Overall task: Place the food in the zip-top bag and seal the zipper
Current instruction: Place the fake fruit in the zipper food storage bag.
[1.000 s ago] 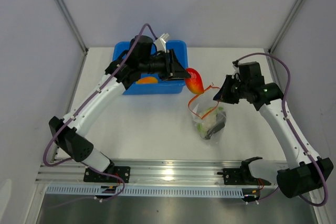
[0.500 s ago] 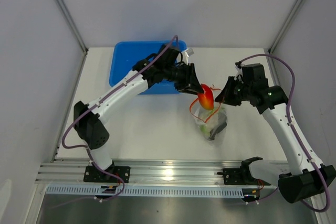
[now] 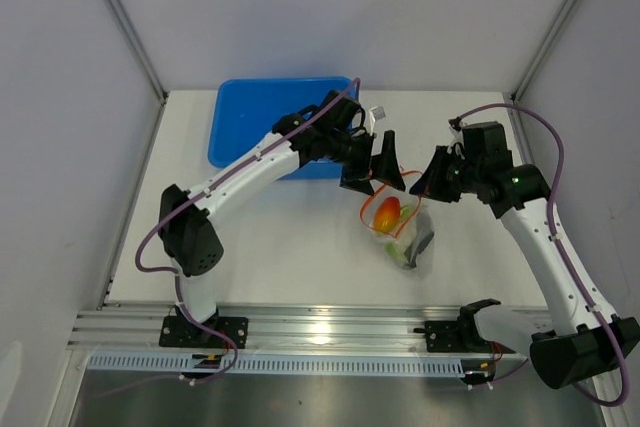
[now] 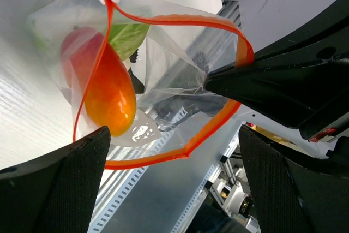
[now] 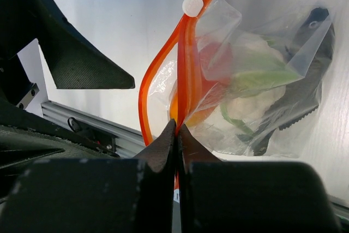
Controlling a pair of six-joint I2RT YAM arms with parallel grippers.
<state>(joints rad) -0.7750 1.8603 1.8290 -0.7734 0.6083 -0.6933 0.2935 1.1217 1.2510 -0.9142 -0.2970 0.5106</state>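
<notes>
The clear zip-top bag [image 3: 402, 232] lies right of centre with its mouth held open. Its red-orange zipper [image 4: 163, 157] forms a wide loop, with a white slider [image 5: 192, 5] at one end. A red-orange mango [image 4: 103, 88] sits inside, just past the mouth, beside a green leaf [image 4: 128, 36]. White cauliflower [image 5: 256, 99] and a dark fish piece [image 5: 308, 94] lie deeper in. My left gripper [image 3: 373, 172] hangs open and empty over the mouth. My right gripper [image 5: 177, 128] is shut on the zipper strip at the mouth's right side.
The blue tub [image 3: 255, 127] stands at the back left, behind my left arm. A metal rail [image 3: 330, 332] runs along the table's near edge. Frame posts and grey walls close in the sides and back.
My left gripper carried the mango from the tub over to the bag's mouth and opened. The mango now lies inside the bag. My right gripper kept its hold on the zipper.
</notes>
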